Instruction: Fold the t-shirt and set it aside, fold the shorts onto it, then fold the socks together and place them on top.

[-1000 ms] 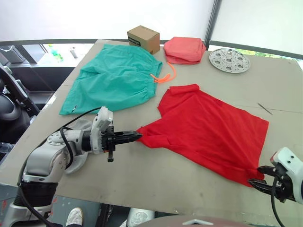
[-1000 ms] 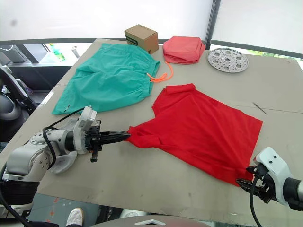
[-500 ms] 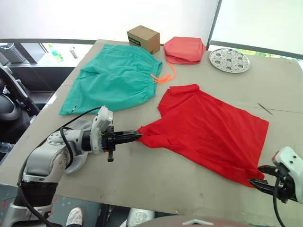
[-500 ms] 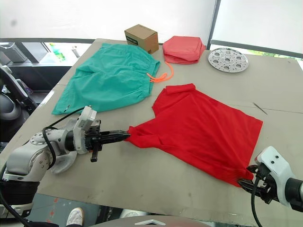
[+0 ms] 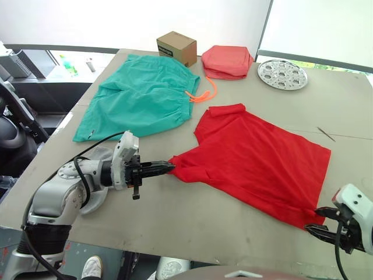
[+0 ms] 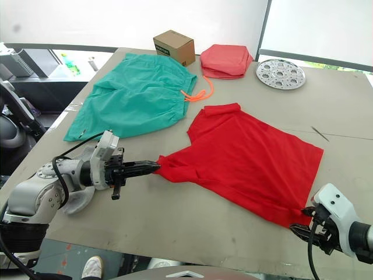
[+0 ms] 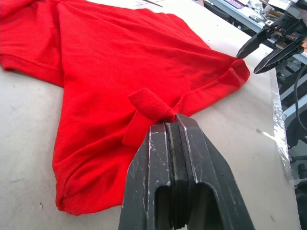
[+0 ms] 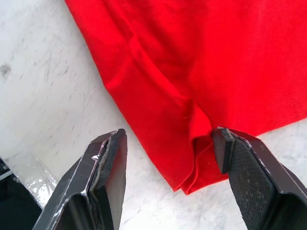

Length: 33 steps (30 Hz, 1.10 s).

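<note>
- I am on the first step, folding the t-shirt; it lies spread flat on the worktop, nearer my right side, not yet folded.
- My left end effector is clenched on a pinch of the shirt's near-left sleeve hem, the fabric bunched into a small roll right at the tips.
- My right end effector is released, jaws wide, straddling the shirt's near-right hem corner; one pad touches the cloth edge, the other sits on bare worktop just beside it.
- The shorts lie flat at the far left, their orange drawstring trailing toward the shirt collar, untouched.
- I cannot make out the socks from here.
- A cardboard box, a folded pink cloth stack and a perforated metal disc stand along the far edge, well apart from my work.
- Next, I judge my right side must nudge forward and close on that corner, catching both layers.
- Then both arms should lift together and carry the near edge over toward the far edge, keeping the cloth taut so the fold lands square.
</note>
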Motion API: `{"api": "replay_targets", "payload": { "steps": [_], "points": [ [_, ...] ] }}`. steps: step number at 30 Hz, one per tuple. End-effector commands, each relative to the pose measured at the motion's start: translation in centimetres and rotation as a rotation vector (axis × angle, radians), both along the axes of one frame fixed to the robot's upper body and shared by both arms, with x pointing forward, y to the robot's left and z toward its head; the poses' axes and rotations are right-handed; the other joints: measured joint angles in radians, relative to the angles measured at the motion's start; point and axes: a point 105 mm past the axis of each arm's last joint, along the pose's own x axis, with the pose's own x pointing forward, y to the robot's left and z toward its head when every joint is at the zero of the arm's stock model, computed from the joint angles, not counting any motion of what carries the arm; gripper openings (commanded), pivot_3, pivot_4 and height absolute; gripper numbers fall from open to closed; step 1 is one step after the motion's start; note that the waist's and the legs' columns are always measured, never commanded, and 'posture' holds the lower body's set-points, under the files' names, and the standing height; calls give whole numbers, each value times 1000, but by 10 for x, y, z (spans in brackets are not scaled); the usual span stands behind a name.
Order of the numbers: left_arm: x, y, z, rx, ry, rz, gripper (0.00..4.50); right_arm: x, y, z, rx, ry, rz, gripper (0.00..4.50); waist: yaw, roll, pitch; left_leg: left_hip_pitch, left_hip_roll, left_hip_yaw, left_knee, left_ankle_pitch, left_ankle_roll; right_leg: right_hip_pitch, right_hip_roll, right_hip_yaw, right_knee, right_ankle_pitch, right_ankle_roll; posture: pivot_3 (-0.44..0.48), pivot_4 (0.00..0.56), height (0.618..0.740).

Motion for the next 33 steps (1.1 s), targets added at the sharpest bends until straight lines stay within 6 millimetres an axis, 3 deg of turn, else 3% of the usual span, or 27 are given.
{"api": "replay_targets", "payload": {
  "steps": [1,2,5,7,9,10,18,22,26,30,33],
  "points": [
    [-2,-3,7,6,-46,-16,0,5,-2,0,-31,-23,1,3003,0,0,0,0,0,0,0,0,0,0,0,0,0,0,0,0,150,740],
    [-2,-3,7,6,-47,-16,0,6,-4,-2,-47,-24,-5,3003,0,0,0,0,0,0,0,0,0,0,0,0,0,0,0,0,150,740],
    [-2,-2,7,7,-48,-15,0,9,-6,-5,-64,-31,-10,2201,0,0,0,0,0,0,0,0,0,0,0,0,0,0,0,0,150,740],
    [-2,-3,7,7,-48,-15,0,12,-6,-6,-69,-34,-16,1345,0,0,0,0,0,0,0,0,0,0,0,0,0,0,0,0,150,740],
    [-2,-3,7,7,-48,-15,0,12,-4,-7,-61,-32,-10,784,0,0,0,0,0,0,0,0,0,0,0,0,0,0,0,0,150,740],
    [-3,-3,7,7,-48,-15,0,12,-3,-8,-59,-32,-9,121,0,0,0,0,0,0,0,0,0,0,0,0,0,0,0,0,150,740],
    [-4,-2,7,6,-48,-12,0,10,2,5,-3,-55,-2,50,0,0,0,0,0,0,0,0,0,0,0,0,0,0,0,0,150,740],
    [-7,0,13,-24,-11,-25,0,-4,24,39,244,-62,33,50,0,0,0,0,0,0,0,0,0,0,0,0,0,1,-1,0,150,740],
    [-24,0,26,-61,85,-123,0,-16,34,63,379,-70,49,50,0,-1,0,0,1,0,0,0,0,0,0,-1,0,1,-1,0,150,740],
    [-37,0,39,-71,161,-189,0,-23,28,74,401,-84,-6,50,1,0,0,0,1,0,0,0,0,0,0,0,0,0,0,0,150,740],
    [-52,15,59,-111,300,-219,0,-34,13,90,403,-126,-97,50,1,-1,0,0,1,0,-1,0,0,0,0,0,0,0,1,0,150,740]
  ]
}}
